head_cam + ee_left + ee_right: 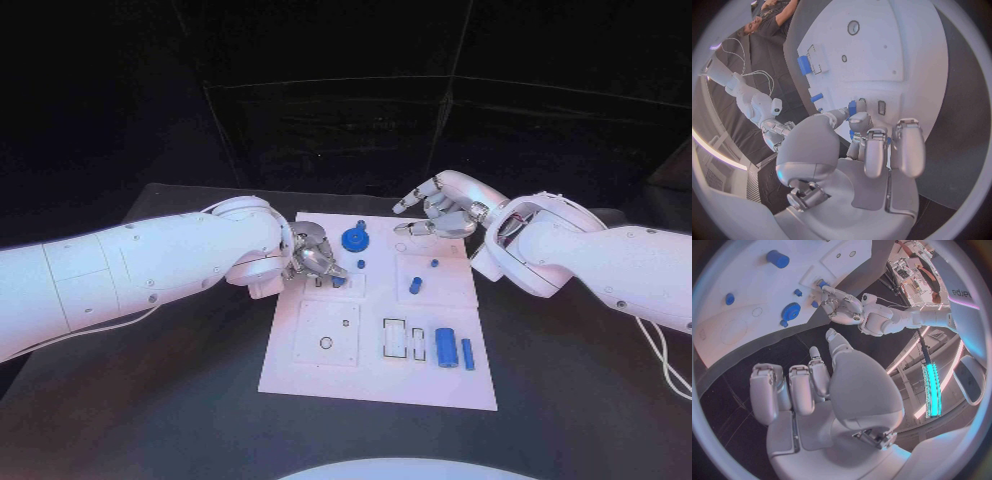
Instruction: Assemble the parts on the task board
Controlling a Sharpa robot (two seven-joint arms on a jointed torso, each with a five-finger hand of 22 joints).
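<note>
Presently, going left to right. Left hand [315,264]: silver, glossy metal; fingers curled down over the upper left of the task board [378,385], closed on a small blue part [852,108] at a rectangular slot. Judged step: seating that part. It is best pressed straight down, kept square to the slot, and released only once it sits flush; a tilt would likely jam it.

Task board: white, flat, matt plate on the black table [173,420]; shallow rectangular and round recesses are cut in it.

Blue gear [355,239]: toothed disc with a raised knob, near the board's upper edge, just beside the left hand.

Small blue pieces [414,285]: short, smooth, plastic-looking, mid-board.

Blue cylinder [446,345] and thin blue bar [467,353]: lying side by side near the lower right, beside empty rectangular outlines.

Right hand [440,212]: silver; held above the board's upper right corner, fingers loosely bent and apart, nothing held.
</note>
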